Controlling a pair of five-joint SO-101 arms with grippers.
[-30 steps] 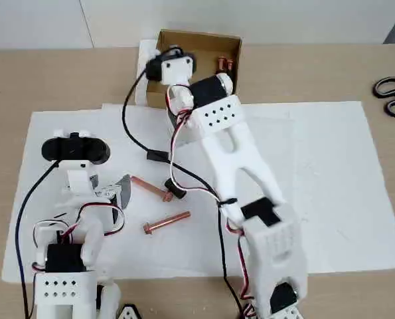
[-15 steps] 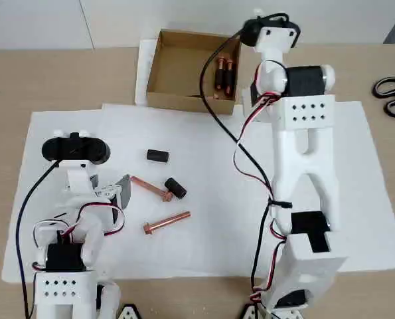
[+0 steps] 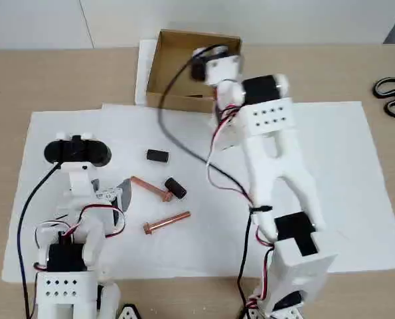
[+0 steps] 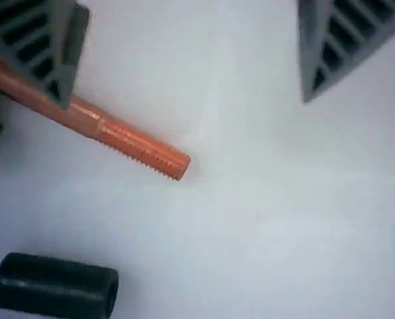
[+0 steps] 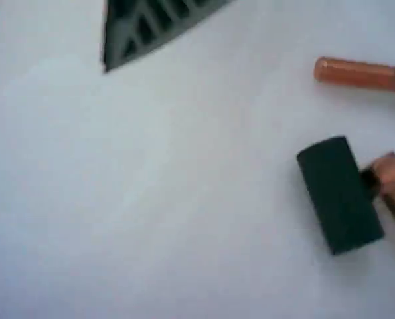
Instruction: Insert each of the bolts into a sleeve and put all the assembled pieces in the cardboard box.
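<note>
Left arm (image 3: 71, 226) folded low, its fingers (image 4: 34, 40) spread, right arm (image 3: 270, 116) stretched forward

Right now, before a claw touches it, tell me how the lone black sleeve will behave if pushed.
The black sleeve lies on its side, a cylinder, so it would probably roll if nudged sideways. Small and rigid-looking, it is likely light and may skid on the white paper.

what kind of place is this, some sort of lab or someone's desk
Likely a robotics lab bench or hobby desk: two white plastic robot arms at a light wooden table, with copper-coloured metal bolts and a brown cardboard box laid out.
</note>
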